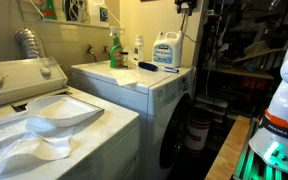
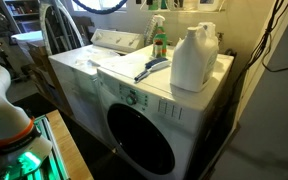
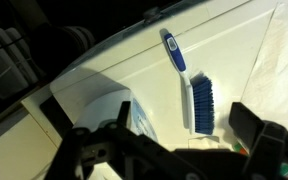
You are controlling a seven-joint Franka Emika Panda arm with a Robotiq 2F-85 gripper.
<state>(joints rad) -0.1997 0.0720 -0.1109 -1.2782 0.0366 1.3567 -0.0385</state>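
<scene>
In the wrist view my gripper [image 3: 184, 122] is open and empty, its two dark fingers spread wide, well above the white dryer top [image 3: 114, 70]. Below and between the fingers lies a brush with a blue-and-white handle and blue bristles [image 3: 194, 92]. It also shows in both exterior views [image 1: 157, 68] [image 2: 151, 69]. A white detergent jug with a blue label [image 3: 127, 112] stands beside the brush, and shows in both exterior views [image 1: 165, 50] [image 2: 194, 58]. The gripper touches nothing.
A green spray bottle [image 1: 115, 50] [image 2: 160, 40] and a small white bottle [image 1: 138, 48] stand at the back of the dryer. A top-load washer [image 1: 24, 78] with white cloth [image 1: 44, 122] on it is beside it. The dryer's round door [image 2: 139, 140] faces out. Shelving [image 1: 244, 60] stands nearby.
</scene>
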